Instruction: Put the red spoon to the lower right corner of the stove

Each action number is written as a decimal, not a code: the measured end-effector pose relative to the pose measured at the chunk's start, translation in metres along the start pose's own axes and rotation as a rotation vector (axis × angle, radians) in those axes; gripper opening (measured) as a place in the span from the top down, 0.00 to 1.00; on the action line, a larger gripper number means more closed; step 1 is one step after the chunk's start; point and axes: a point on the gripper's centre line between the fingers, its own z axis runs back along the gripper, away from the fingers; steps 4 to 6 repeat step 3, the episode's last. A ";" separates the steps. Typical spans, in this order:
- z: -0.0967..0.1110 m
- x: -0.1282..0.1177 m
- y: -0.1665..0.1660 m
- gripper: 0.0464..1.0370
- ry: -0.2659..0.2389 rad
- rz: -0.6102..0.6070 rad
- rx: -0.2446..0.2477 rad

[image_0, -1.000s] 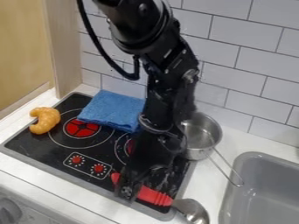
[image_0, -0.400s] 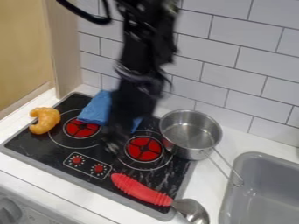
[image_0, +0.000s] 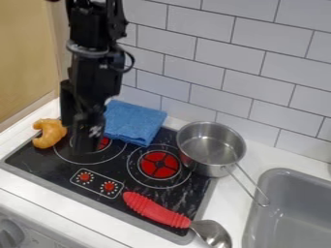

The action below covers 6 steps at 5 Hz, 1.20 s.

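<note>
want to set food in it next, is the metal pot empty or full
Empty: the pot's bare metal bottom shows inside.

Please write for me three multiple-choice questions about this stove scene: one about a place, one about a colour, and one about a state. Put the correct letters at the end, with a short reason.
1. Where is the red handle of the spoon?
A. In the sink
B. At the stove's lower right corner area
C. On the stove's upper left corner

2. What colour is the folded cloth?
A. Blue
B. Green
C. White

3. What is the spoon's state?
A. Held in the gripper
B. Standing inside the saucepan
C. Lying free, apart from the gripper

Answers:
1. B: the handle lies there, with the metal bowl past the stove's edge.
2. A: the cloth behind the burners is plainly blue.
3. C: the gripper hangs over the left burner, away from the spoon.
</note>
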 end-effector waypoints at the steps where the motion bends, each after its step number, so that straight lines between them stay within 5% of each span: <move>1: -0.003 0.001 -0.008 0.04 -0.001 0.233 -0.082; 3: -0.008 0.009 0.001 0.04 -0.039 0.765 -0.116; 6: -0.008 0.009 0.001 0.04 -0.039 0.765 -0.116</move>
